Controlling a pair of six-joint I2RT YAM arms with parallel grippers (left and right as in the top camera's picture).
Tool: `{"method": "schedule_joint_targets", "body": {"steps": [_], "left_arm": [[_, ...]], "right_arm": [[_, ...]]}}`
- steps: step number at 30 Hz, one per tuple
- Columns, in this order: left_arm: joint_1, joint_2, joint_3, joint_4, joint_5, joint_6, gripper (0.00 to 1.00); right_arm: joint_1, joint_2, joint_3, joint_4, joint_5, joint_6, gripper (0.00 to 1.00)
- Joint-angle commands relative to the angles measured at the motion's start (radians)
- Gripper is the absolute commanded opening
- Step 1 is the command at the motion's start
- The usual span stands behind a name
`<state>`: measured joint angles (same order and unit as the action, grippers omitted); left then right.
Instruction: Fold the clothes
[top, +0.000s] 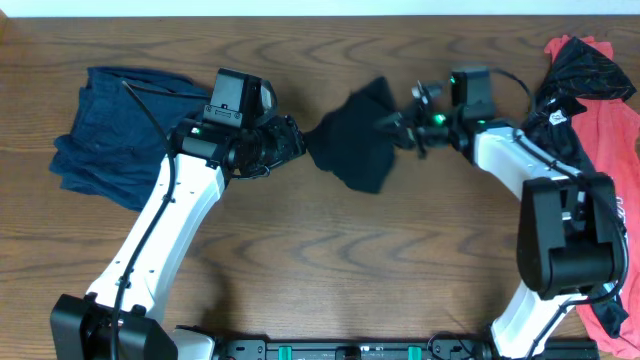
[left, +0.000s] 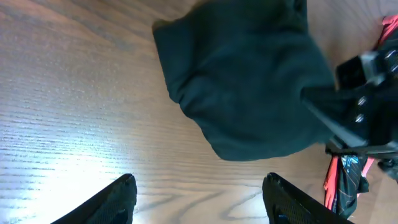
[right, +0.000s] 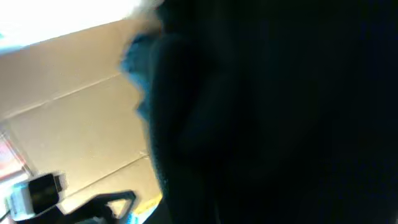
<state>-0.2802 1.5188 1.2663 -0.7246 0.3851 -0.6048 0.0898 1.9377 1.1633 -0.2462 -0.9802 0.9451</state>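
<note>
Flattening the black shirt (top: 352, 142) needs the splayed left gripper (top: 296, 140) pinching opposite the right gripper (top: 396, 128), seemingly clenched on it.

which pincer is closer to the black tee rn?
Right. The right pincer is shut on the black tee at its right edge. The left pincer is open just off the tee's left corner, with bare table between, not touching.

White arm links (top: 160, 240), black joints (top: 565, 235), black cables (top: 150, 115), green lights (top: 437, 119)
</note>
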Motion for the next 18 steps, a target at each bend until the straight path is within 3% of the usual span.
{"method": "schedule_joint_targets", "body": {"steps": [1,8,18], "left_arm": [[0.0,0.005,0.007,0.001,-0.005,0.01,0.66],[0.0,0.005,0.007,0.008,-0.005,0.01,0.66],[0.0,0.005,0.007,0.011,-0.005,0.03,0.66]], "right_arm": [[-0.056,-0.008,0.011,-0.136,0.042,-0.222,0.01],[-0.123,-0.008,0.011,-0.449,0.322,-0.334,0.01],[-0.14,-0.054,0.011,-0.368,0.319,-0.263,0.01]]}}
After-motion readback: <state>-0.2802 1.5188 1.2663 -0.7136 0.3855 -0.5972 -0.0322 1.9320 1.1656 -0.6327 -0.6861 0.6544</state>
